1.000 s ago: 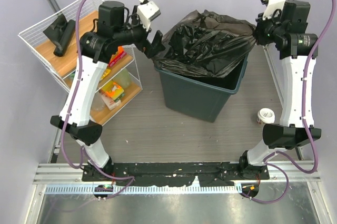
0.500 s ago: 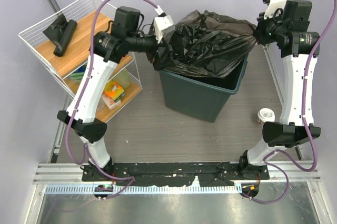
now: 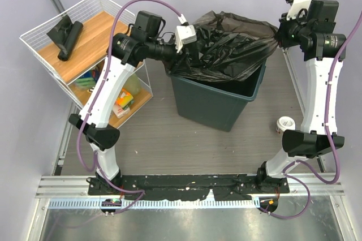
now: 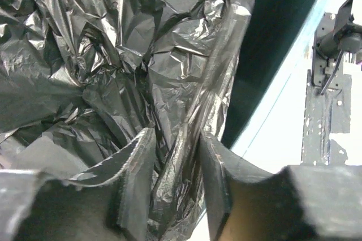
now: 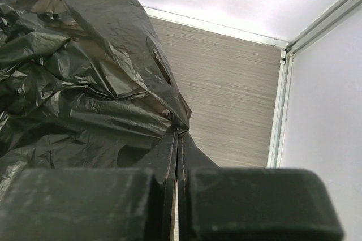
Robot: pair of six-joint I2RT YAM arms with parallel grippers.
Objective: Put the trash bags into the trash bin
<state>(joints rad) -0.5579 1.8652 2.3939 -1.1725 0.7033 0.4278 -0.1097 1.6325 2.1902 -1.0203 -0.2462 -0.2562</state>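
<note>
A large crinkled black trash bag point(image 3: 226, 43) is draped over the open top of the dark grey-green trash bin point(image 3: 215, 102) and bulges above its rim. My left gripper point(image 3: 189, 54) is at the bag's left edge over the bin's left rim. In the left wrist view its fingers point(image 4: 138, 156) stand apart, with a fold of the bag point(image 4: 113, 54) running between them, so the left gripper point(image 4: 176, 150) is open. My right gripper point(image 3: 278, 36) holds the bag's right corner up. The right gripper point(image 5: 178, 139) is shut on a pinch of the bag point(image 5: 73, 82).
A white wire rack with wooden shelves point(image 3: 90, 37) stands at the left, close to the left arm. A black bundle point(image 3: 65, 37) lies on its top shelf and colourful packets point(image 3: 121, 100) lie below. A paper cup point(image 3: 285, 124) stands by the right arm's base.
My left arm has swung right from beside the rack to the bag's left edge, and its fingers have narrowed around a fold. The right arm has stayed put, still gripping the bag.
</note>
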